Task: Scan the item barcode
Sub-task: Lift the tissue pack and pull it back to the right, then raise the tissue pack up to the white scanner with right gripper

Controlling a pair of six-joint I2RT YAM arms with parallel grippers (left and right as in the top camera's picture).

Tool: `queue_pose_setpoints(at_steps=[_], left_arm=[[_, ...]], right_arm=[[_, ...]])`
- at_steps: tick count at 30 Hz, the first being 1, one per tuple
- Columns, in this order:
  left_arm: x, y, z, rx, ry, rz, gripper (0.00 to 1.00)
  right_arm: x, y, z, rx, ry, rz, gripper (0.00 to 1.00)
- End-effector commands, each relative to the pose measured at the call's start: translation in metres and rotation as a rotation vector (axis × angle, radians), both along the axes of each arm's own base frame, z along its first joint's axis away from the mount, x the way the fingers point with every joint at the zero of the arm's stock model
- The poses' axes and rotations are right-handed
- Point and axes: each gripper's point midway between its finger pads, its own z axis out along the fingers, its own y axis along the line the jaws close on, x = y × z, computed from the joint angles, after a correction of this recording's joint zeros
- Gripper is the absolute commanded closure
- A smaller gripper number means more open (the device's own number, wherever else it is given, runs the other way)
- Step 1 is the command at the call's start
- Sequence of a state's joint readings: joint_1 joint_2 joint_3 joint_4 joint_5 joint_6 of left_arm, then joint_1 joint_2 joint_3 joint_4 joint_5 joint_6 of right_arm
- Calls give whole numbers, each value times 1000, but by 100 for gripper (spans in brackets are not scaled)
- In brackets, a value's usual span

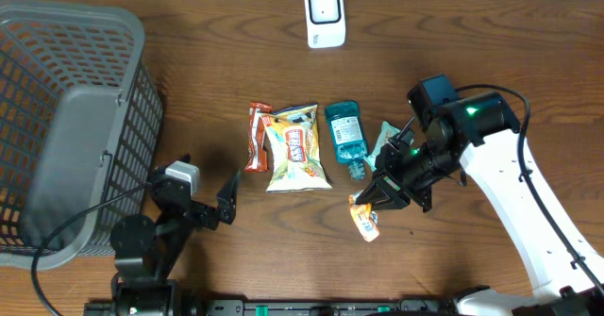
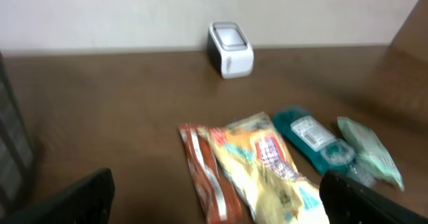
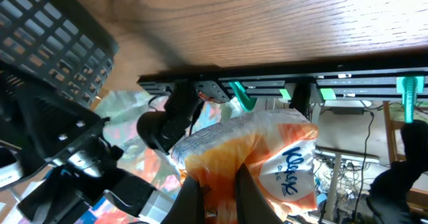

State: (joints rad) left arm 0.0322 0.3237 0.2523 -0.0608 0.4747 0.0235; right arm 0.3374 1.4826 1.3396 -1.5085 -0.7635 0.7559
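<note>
Packet (image 3: 267, 164): nearest the right wrist cam, bulging just past the fingertips, pinched by one edge.
Right claw (image 1: 377, 195): fingers together, clamped on the packet.
Left claw (image 1: 209, 189): fingers wide apart, nothing between them, well apart from the packet.
Packet position: hung off the right claw's tip, on the side away from the scanner. It cleared the table (image 1: 472, 61).
Look: orange and white film, blue lettering on a white patch, puffed and creased. No barcode visible in any view.
Handling, my guess: light, soft, crinkly; would flop and twist from a one-edge pinch. Film probably slick, so it could creep out. Contents possibly crushable, so no hard squeeze.
Grip point, my guess: flat seam or corner, as it was held; that kept the printed faces clear of the fingers.
Scanner (image 1: 325, 16): upright, well apart from the right claw, beyond the row of goods.
Row: green pouch (image 1: 387, 141) just beside the right claw; bottle (image 1: 346, 137), chip bag (image 1: 297, 148), red bar (image 1: 257, 137) further off toward the left claw.
Next, my guess: find the barcode face first, then turn it toward the scanner window.
</note>
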Motion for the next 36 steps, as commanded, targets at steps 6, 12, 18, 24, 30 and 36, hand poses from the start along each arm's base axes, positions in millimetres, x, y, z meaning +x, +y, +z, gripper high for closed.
queue_pose_setpoints(at_steps=[6,12,18,24,30,36], left_arm=[[0,2,103,48,-446,14,2],[-17,-16,129,59,-579,-104,2],[-27,-34,125,66,-577,-227,2],[-45,-38,146,72,-683,-250,2],[-72,-43,155,79,-752,-278,2],[-91,-51,145,62,-740,-323,2]], right_arm=[[-2,-2,1,7,-19,26,99],[0,-18,-12,-116,-27,10,99],[3,-29,-20,-209,-18,-28,99],[4,-35,-24,-258,-12,-52,99],[7,-42,-28,-310,-26,-62,99],[7,-38,-26,-289,-22,-69,99]])
